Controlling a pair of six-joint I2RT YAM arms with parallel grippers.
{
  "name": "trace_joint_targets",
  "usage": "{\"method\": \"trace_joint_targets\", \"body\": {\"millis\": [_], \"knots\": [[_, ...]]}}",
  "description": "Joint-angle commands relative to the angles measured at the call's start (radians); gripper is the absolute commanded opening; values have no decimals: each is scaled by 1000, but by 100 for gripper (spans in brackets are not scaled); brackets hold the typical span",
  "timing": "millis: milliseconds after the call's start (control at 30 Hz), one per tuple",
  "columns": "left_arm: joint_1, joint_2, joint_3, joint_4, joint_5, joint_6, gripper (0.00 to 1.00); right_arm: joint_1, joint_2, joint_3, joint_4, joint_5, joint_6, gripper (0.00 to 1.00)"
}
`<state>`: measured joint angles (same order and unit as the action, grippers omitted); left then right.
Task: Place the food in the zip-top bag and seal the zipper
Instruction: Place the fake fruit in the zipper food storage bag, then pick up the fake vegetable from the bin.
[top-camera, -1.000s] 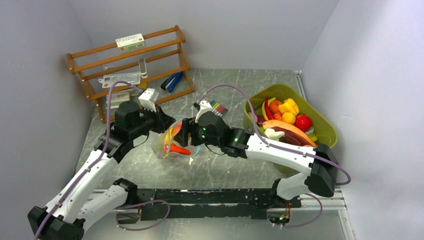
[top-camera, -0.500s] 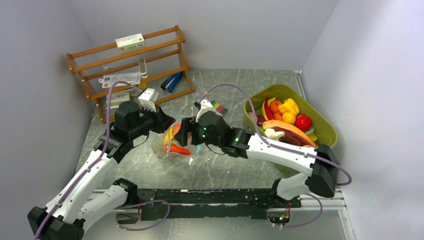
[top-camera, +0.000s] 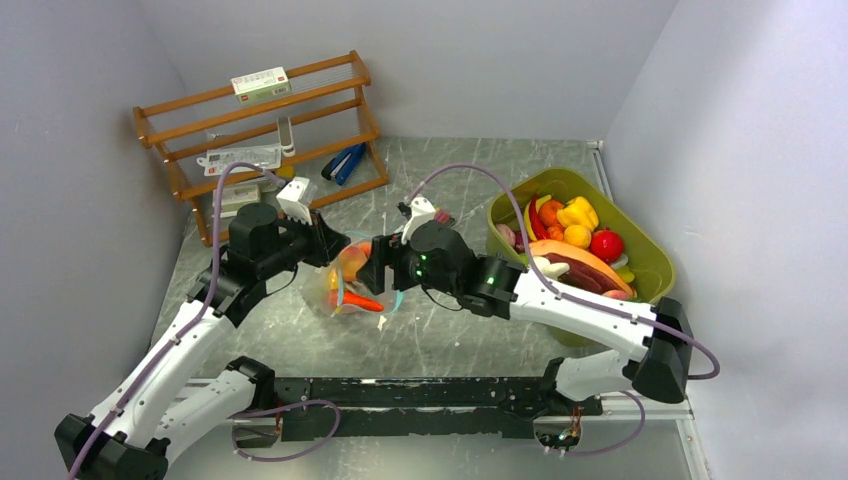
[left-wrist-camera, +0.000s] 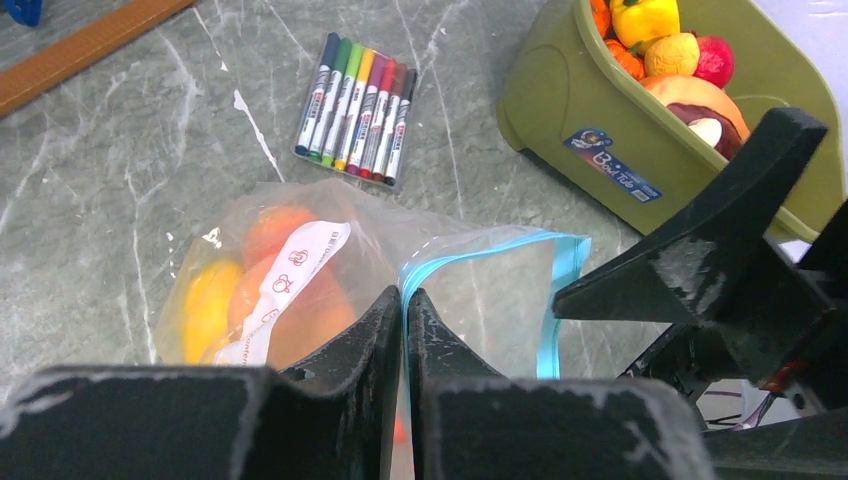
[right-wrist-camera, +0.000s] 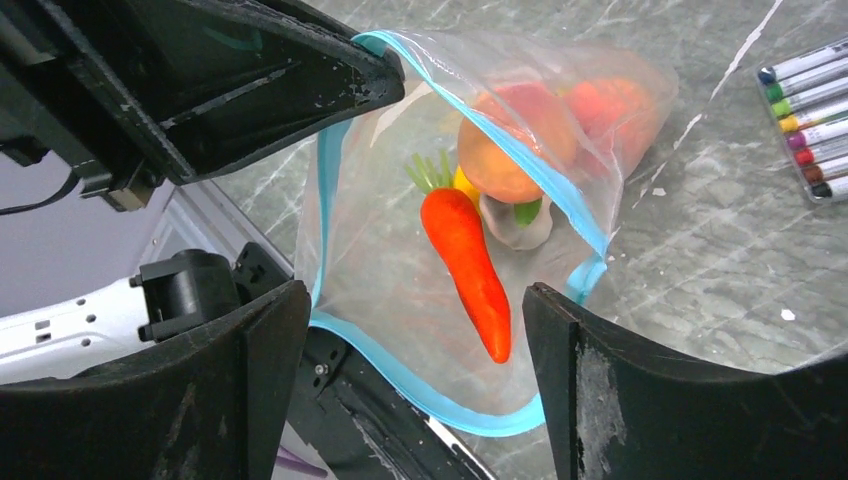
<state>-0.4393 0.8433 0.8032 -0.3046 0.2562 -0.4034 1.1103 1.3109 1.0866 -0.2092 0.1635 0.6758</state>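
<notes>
The clear zip-top bag (top-camera: 345, 285) lies mid-table with its mouth gaping. Inside it I see an orange carrot (right-wrist-camera: 470, 270), an orange round fruit (right-wrist-camera: 510, 145), a yellow piece (left-wrist-camera: 205, 305) and a white piece (right-wrist-camera: 505, 225). My left gripper (left-wrist-camera: 403, 300) is shut on the teal zipper strip (left-wrist-camera: 470, 250) at the mouth's upper edge and holds it up. My right gripper (right-wrist-camera: 415, 320) is open and empty, its fingers either side of the bag's mouth, just above the zipper's lower run (right-wrist-camera: 400, 375). More toy food (top-camera: 575, 225) fills the olive tub (top-camera: 655, 270).
A pack of marker pens (left-wrist-camera: 355, 110) lies behind the bag. A wooden rack (top-camera: 260, 130) with small boxes stands at the back left, a blue stapler (top-camera: 345, 162) beside it. Walls close in on both sides.
My right arm has shifted a little to the right and back from the bag's mouth. The left gripper and bag stay put.
</notes>
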Motion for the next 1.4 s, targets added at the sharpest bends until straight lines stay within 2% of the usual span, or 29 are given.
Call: {"method": "trace_joint_targets", "body": {"millis": [0,100,233,367,467,633,833,967,1233,1367], "knots": [[5,-19,-12,12,19,63,7,3,-71,48,-60,29,-76,77],[5,-22,-30,12,18,105,7,-3,-100,79,-135,127,-120,72],[5,-30,-46,21,44,151,7,-33,-126,122,-248,253,-144,55],[5,-46,-59,33,81,189,7,-80,-144,159,-383,382,-138,49],[5,-55,-72,39,87,200,7,-132,-152,187,-483,456,-128,48],[5,-46,-80,43,110,213,7,-313,-185,202,-615,511,-62,49],[5,-43,-78,27,132,221,7,-465,-246,129,-699,611,97,54],[5,-61,-85,31,132,221,7,-573,-210,124,-804,647,200,54],[5,-72,-85,24,119,221,7,-742,-181,32,-807,632,289,54],[5,-73,-87,26,117,221,7,-838,-171,-23,-780,572,298,53]]}}
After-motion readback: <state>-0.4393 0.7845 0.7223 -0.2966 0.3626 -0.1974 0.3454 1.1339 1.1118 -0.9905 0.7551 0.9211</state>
